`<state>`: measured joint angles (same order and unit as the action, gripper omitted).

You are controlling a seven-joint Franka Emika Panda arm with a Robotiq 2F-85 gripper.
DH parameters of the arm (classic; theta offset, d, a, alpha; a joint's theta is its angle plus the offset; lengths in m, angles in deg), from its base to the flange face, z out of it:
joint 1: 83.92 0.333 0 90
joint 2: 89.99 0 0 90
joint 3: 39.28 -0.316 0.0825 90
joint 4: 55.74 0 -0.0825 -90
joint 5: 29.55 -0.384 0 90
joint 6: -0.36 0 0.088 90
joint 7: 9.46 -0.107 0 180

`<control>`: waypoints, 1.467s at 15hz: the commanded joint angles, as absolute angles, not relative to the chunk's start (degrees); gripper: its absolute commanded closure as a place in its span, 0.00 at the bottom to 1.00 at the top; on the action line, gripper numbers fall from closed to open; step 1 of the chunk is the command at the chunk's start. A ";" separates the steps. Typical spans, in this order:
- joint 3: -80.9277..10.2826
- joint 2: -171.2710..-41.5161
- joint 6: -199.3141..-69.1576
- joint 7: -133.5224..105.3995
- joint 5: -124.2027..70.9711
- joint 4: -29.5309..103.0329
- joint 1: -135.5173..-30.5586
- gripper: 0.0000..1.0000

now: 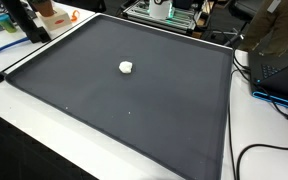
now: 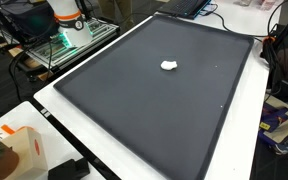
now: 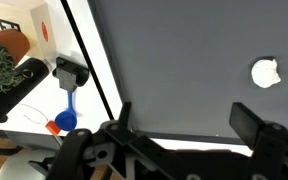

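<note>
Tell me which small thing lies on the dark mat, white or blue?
The white lump: it lies on the dark mat, while the blue tool lies off it.

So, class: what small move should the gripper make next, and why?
Probably shift toward the white lump, which lies alone on the dark mat. In the wrist view the gripper looks open and empty, with the lump off to one side.

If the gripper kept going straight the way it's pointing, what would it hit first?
Most likely the bare dark mat ahead of the gripper; the white lump sits off to one side. Depth is unclear.
</note>
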<state>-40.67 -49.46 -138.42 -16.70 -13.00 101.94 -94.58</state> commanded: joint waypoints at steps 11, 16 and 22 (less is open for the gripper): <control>-41.69 -79.42 -172.28 -9.60 -19.75 99.06 -83.30 0.00; -40.32 -92.32 -183.69 -7.59 -29.71 96.76 -77.26 0.00; -43.80 -96.71 -185.86 -9.21 -27.81 96.68 -79.94 0.00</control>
